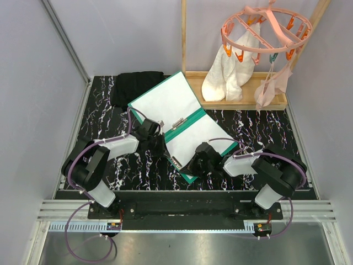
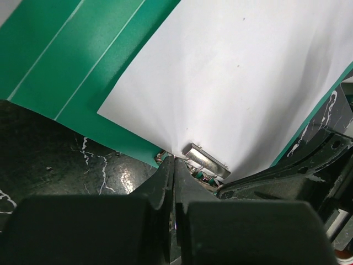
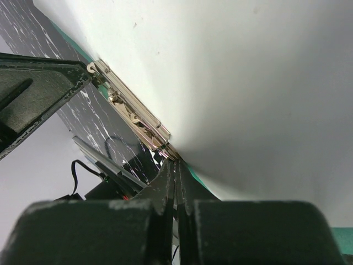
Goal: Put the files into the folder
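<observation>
The folder (image 1: 194, 117) is lying open on the black marbled tabletop (image 1: 265, 132), its long axis running from the far edge's middle toward the near edge. The files (image 1: 165, 102) are covering both halves. The left gripper (image 1: 157, 144) and the right gripper (image 1: 194, 165) are sitting at its left edge and near corner, fingers pressed together with nothing visible between them. Pale walls are enclosing the tabletop.

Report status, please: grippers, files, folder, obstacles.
Left gripper shut, right gripper shut, both tips at near metal clip. Two files lie flat in open folder. Black cloth behind folder, nothing blocking.
</observation>
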You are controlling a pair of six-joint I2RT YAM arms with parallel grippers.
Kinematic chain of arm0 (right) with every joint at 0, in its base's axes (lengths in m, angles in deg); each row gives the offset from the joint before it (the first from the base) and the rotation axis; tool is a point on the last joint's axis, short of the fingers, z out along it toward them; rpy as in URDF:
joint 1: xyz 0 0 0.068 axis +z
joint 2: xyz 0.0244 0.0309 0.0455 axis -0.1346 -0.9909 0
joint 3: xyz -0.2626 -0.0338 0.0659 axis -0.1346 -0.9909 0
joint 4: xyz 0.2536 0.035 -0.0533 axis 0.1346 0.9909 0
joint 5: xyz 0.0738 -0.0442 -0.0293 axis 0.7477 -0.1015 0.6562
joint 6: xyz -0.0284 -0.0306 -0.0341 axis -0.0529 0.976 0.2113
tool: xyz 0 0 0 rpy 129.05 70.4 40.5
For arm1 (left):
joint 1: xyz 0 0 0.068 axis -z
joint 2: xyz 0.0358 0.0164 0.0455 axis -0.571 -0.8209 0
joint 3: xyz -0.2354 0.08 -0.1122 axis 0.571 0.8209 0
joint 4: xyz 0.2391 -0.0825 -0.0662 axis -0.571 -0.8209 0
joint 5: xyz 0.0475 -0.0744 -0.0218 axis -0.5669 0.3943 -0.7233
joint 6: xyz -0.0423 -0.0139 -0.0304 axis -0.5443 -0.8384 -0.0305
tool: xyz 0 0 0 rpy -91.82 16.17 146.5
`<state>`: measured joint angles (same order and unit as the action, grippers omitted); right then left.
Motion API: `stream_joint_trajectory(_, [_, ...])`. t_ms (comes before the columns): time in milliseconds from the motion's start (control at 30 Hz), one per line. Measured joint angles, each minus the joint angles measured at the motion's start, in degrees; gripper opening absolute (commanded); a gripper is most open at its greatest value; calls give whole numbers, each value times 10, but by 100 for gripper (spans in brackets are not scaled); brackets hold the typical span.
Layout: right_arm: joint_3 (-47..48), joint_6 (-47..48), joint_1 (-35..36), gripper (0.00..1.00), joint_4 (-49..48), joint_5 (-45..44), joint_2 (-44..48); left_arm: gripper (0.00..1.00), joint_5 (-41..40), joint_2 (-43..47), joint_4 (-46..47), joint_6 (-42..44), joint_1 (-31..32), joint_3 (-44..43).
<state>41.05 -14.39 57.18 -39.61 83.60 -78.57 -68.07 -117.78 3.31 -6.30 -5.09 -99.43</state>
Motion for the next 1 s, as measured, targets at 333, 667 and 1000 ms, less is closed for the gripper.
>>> stream_joint_trajectory(333, [-12, 27, -5, 4, -16, 16, 26, 0, -11, 3, -4, 0, 8, -1])
stream_joint_trajectory(667, [-5, 59, -5, 22, 5, 24, 30, 2, -31, 11, -16, 6, 11, 0])
stream_joint_trajectory(1000, [17, 117, -5, 48, 85, 33, 60, 59, -71, 114, -102, 21, 7, 8])
